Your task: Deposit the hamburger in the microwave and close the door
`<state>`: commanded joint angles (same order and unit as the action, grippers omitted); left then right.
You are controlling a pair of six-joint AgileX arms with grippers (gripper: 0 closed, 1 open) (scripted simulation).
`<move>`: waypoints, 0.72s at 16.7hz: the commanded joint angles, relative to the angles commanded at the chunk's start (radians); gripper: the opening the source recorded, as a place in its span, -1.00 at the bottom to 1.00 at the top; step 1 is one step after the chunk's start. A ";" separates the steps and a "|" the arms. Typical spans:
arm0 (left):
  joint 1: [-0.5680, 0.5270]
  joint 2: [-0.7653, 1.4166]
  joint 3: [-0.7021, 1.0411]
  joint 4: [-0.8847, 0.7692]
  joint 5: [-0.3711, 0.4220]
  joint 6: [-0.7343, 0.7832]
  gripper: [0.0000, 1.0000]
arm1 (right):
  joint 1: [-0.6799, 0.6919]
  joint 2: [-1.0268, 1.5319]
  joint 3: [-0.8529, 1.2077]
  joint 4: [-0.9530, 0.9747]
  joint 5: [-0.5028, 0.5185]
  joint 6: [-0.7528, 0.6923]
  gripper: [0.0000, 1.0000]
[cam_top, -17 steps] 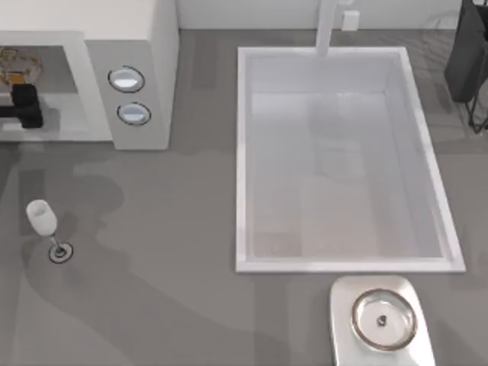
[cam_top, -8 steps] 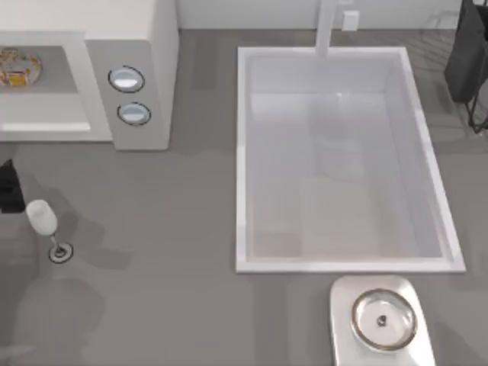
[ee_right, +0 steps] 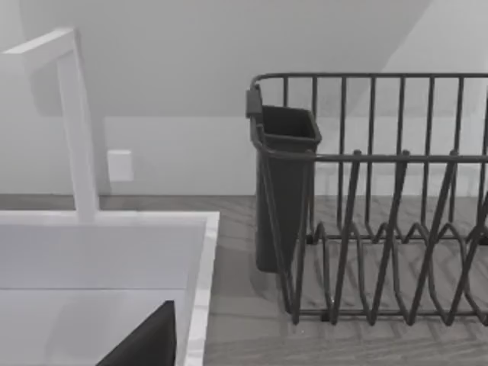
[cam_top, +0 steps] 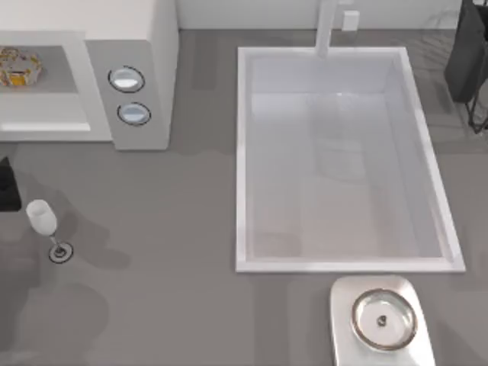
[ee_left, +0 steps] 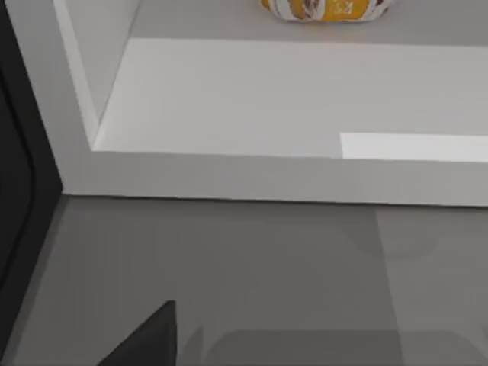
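The hamburger (cam_top: 18, 67) lies inside the open cavity of the microwave (cam_top: 145, 30), at the upper left of the top view, on the grey cavity floor and apart from the front sill; in the left wrist view it shows at the upper edge as a cream bun with orange and yellow patches (ee_left: 326, 9), with the white sill between it and the grey table (cam_top: 175, 252). The microwave's two round dials (cam_top: 126, 79) sit stacked on the panel to the right of the cavity. The left tool (cam_top: 8, 185) is a dark shape at the far left edge of the top view, just below the microwave's front and just above the clear wine glass (cam_top: 44, 225), which stands upright on its round foot close by; whether the left tool is open or closed cannot be told. The white sink basin (cam_top: 244, 152) fills the middle and right of the top view, with a white faucet post (cam_top: 326, 27) at its upper rim. A white tray with a metal ring (cam_top: 383, 319) rests below the sink at the lower right. A dark wire dish rack (ee_right: 374, 198) with a dark cup holder stands at the upper right corner of the table.
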<state>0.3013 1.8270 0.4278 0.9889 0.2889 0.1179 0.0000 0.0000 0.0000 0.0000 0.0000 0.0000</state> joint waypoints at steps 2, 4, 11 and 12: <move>0.001 -0.063 0.020 -0.077 -0.002 -0.001 1.00 | 0.000 0.000 0.000 0.000 0.000 0.000 1.00; -0.002 -0.142 0.045 -0.187 -0.001 -0.001 1.00 | 0.000 0.000 0.000 0.000 0.000 0.000 1.00; -0.003 -0.400 0.131 -0.545 -0.002 -0.001 1.00 | 0.000 0.000 0.000 0.000 0.000 0.000 1.00; -0.003 -0.413 0.136 -0.558 -0.002 -0.001 1.00 | 0.000 0.000 0.000 0.000 0.000 0.000 1.00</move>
<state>0.2981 1.4144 0.5634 0.4309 0.2868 0.1166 0.0000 0.0000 0.0000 0.0000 0.0000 0.0000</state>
